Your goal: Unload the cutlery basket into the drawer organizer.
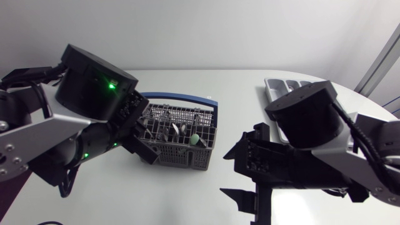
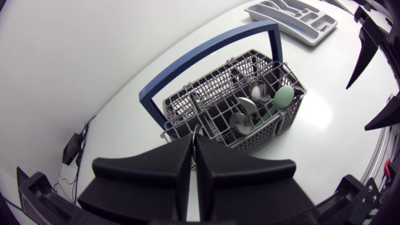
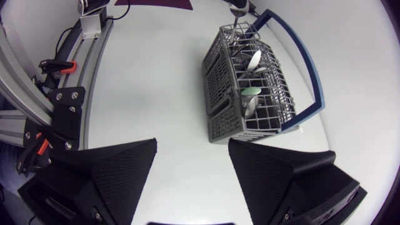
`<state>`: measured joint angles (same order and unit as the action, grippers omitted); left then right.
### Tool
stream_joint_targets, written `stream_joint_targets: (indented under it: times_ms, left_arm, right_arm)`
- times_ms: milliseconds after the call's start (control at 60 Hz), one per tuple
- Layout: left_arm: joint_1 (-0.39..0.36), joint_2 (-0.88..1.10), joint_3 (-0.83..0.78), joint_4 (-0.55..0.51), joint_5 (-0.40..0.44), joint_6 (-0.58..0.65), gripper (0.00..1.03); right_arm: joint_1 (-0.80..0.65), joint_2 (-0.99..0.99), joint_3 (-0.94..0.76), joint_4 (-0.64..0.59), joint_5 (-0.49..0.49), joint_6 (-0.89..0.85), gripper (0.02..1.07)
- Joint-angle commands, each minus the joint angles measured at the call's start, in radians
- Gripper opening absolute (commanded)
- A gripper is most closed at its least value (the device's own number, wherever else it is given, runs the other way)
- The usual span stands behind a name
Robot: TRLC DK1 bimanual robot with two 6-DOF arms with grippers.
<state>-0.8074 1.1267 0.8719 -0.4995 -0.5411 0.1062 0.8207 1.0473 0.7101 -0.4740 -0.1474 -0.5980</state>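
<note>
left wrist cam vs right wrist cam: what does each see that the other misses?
Left wrist only: the drawer organizer, beyond the cutlery basket. Right wrist only: nothing more of the task, just the right tool's fingers up close, open over the table. Both: that basket with its blue handle, spoons inside, and the left tool shut on a thin cutlery handle at the basket's end.

The matte black left gripper [image 1: 149, 150] is sitting at a grey mesh, blue-handled basket [image 1: 187, 153] carrying silver cutlery [image 1: 177, 130]; the right gripper [image 1: 237, 175] is standing spread nearby.
</note>
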Motion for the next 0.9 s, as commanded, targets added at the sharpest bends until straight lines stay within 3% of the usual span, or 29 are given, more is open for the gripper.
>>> stream_joint_targets:
  times_ms: [0,217,883]
  left_arm:
    - [-0.009,0.01,-0.034,0.012,-0.02,0.029,0.04]
    - [-0.039,0.008,-0.056,0.016,-0.037,0.026,0.04]
    - [-0.021,-0.194,-0.027,-0.004,-0.017,-0.003,0.04]
  right_arm:
    - [0.009,0.007,-0.011,0.002,0.011,0.026,0.85]
    - [0.017,0.011,-0.012,0.002,0.017,0.029,0.85]
    - [0.026,0.017,-0.011,0.005,0.019,0.035,0.85]
